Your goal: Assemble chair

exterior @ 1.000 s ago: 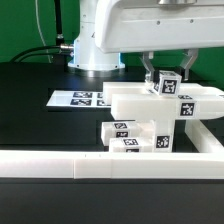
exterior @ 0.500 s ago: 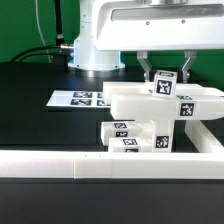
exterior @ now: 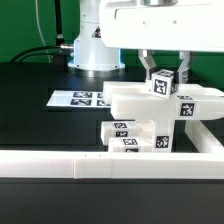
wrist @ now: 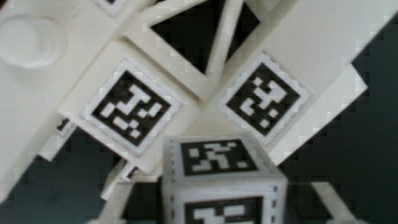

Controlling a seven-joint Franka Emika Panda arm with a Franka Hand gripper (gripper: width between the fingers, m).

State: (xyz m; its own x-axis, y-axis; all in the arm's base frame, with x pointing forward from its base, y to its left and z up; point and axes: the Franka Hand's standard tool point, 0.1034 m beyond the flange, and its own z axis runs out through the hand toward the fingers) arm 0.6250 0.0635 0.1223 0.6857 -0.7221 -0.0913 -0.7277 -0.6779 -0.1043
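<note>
White tagged cube (exterior: 165, 84) gripped in jaws shifted slightly; chair panels (exterior: 140, 100) unmoved.

a thin flat white marker board (exterior: 82, 98) with black square tags lies on the matte black table (exterior: 28, 120), towards the exterior view's left. a long white plastic border rail (exterior: 60, 163) crosses the foreground; a green backdrop (exterior: 20, 25) stands behind.

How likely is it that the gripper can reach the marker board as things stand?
Probably not yet: the gripper seems closed on a tagged cube above the chair parts. The marker board itself lies uncovered.
</note>
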